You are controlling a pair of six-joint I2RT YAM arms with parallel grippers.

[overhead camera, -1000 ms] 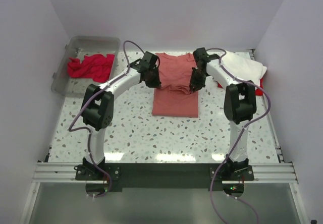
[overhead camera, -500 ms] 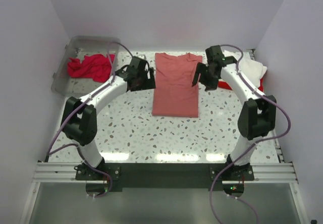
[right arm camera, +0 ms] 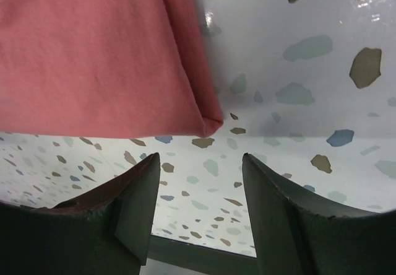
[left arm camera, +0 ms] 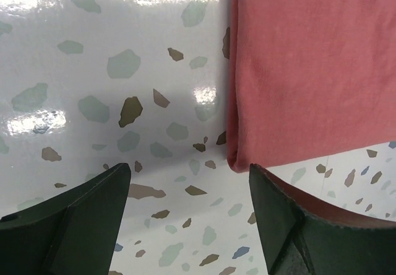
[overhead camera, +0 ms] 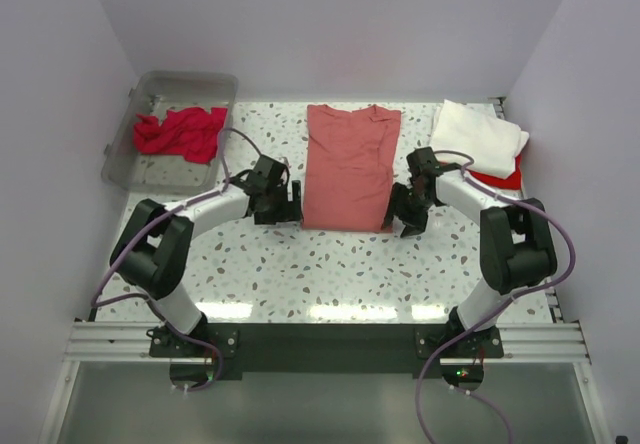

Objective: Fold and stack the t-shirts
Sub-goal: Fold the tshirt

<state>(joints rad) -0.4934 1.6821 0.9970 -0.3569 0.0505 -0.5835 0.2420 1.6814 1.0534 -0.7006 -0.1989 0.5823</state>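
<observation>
The faded coral-red t-shirt (overhead camera: 346, 167) lies on the table as a long narrow strip, collar at the far end. My left gripper (overhead camera: 291, 206) is open just off its near left corner (left arm camera: 238, 160). My right gripper (overhead camera: 405, 219) is open just off its near right corner (right arm camera: 209, 124). Both hold nothing. A folded white t-shirt (overhead camera: 478, 136) lies at the back right on top of a bright red one (overhead camera: 500, 178). A crimson t-shirt (overhead camera: 182, 131) lies crumpled in the clear bin (overhead camera: 150, 92).
The clear plastic bin stands at the back left. White walls close the table on three sides. Speckled table (overhead camera: 330, 269) stretches between the shirt and the arm bases. The table's dark front edge (right arm camera: 204, 253) shows in the right wrist view.
Both grippers have let go of the coral-red shirt's upper part and moved toward me to its near corners. The shirt now lies flat as a long strip.
</observation>
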